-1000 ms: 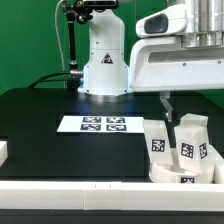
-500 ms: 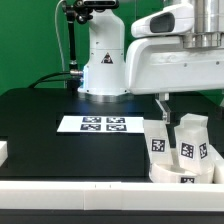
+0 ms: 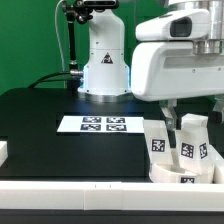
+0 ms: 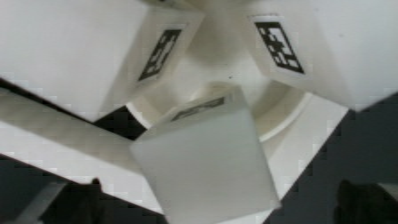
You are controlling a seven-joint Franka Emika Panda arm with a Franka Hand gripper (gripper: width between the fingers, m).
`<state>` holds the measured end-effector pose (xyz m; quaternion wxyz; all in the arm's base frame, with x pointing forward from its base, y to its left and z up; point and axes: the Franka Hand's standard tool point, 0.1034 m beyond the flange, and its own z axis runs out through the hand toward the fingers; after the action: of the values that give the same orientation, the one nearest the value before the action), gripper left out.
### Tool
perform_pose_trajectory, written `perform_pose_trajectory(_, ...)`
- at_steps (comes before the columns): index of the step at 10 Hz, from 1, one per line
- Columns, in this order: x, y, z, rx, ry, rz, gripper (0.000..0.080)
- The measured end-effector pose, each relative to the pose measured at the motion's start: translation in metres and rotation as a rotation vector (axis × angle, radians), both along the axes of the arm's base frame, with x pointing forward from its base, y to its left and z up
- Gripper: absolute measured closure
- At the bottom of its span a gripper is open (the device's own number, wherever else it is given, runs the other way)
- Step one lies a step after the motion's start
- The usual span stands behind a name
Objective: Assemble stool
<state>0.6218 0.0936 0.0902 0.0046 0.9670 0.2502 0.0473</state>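
The stool's round seat (image 3: 185, 176) lies at the exterior view's right front, inside the rail corner. Two tagged legs (image 3: 158, 140) (image 3: 191, 141) stand upright on it. My gripper (image 3: 172, 120) hangs just above and between them, both dark fingers (image 3: 169, 112) showing. In the wrist view the seat rim (image 4: 302, 120) shows under two tagged legs (image 4: 107, 50) (image 4: 329, 45), and a third leg (image 4: 205, 165) sits between my dark fingertips (image 4: 63, 200). My gripper (image 4: 210, 208) is open, with gaps on both sides of that leg.
The marker board (image 3: 95, 124) lies mid-table on the black surface. A long white rail (image 3: 70, 190) runs along the front edge, with a white block (image 3: 3, 152) at the exterior view's left. The robot's white base (image 3: 103, 60) stands at the back.
The arm's white hand has come lower and closer over the legs. One finger now reaches down between the two visible legs. The stool parts have not moved.
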Motion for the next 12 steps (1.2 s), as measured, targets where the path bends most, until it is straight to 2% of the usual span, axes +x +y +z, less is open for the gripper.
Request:
perform_pose_trajectory(4, 0.001, 0.003, -0.014, -0.007, 0.011, -0.011, 0.0151)
perform_pose_trajectory(7, 0.001, 0.004, -0.014, -0.004, 0.011, -0.045, 0.0155)
perform_pose_trajectory(9, 0.001, 0.002, -0.014, 0.000, 0.012, -0.097, 0.0461)
perform_pose_trajectory(12, 0.001, 0.002, -0.014, 0.017, 0.014, -0.277, 0.0461)
